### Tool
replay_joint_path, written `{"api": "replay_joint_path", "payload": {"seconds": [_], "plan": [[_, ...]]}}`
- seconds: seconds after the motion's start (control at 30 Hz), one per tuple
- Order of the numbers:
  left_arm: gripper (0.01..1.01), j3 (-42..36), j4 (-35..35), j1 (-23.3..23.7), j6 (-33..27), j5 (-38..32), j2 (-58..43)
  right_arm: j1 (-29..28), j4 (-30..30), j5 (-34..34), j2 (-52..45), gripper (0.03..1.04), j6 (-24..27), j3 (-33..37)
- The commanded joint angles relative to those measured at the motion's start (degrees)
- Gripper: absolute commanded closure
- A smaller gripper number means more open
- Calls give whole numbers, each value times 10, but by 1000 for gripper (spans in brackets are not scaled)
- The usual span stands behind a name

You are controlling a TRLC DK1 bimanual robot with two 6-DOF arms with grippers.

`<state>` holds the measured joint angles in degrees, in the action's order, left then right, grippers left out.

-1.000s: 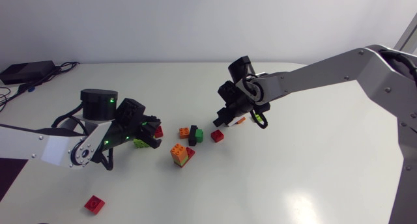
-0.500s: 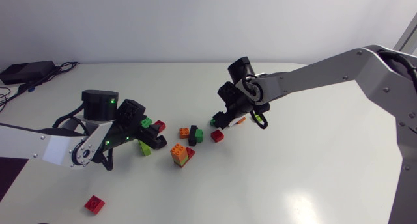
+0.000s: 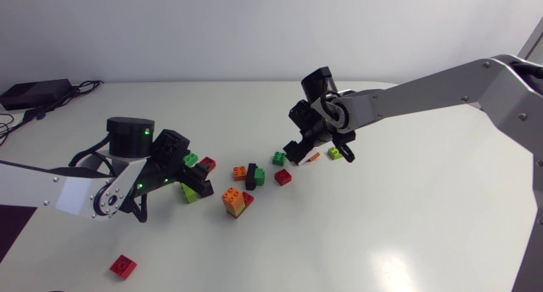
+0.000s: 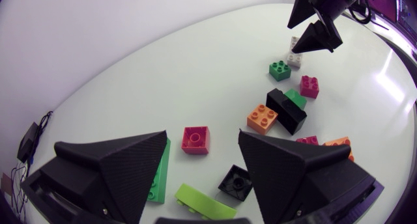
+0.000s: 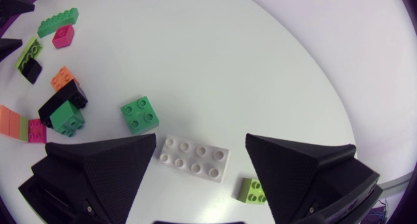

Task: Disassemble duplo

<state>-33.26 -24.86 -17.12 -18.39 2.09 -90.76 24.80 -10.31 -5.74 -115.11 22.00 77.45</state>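
Right gripper (image 3: pixel 299 150) higher over white table (image 3: pixel 407 216)

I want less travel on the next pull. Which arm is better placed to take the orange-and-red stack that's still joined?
Left. The left pincer, open, sits close beside the orange-and-red stack. The right pincer, also open, hangs farther off over the white brick, with loose bricks lying between.

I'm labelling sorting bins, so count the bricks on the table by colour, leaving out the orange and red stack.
dark green bricks: 3
lime bricks: 2
red bricks: 3
orange brick: 1
black bricks: 2
white brick: 1
Total: 12
An orange bit beside the right hand is unclear.
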Motion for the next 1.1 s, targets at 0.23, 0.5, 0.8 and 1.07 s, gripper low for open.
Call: {"api": "replay_joint_path", "payload": {"seconds": [0.23,0.5,0.8,1.07], "plan": [[257,-1,1,-5,-11,-5,-5,13,-19,-31,-6,70,30,-14],[241,-1,3,-5,-12,-6,-5,26,-24,-31,-25,70,31,-11],[241,-1,4,-6,-12,-5,-5,29,-24,-85,-49,70,25,1],[226,-1,7,-9,-13,-5,-4,35,-27,-97,-58,72,17,5]]}}
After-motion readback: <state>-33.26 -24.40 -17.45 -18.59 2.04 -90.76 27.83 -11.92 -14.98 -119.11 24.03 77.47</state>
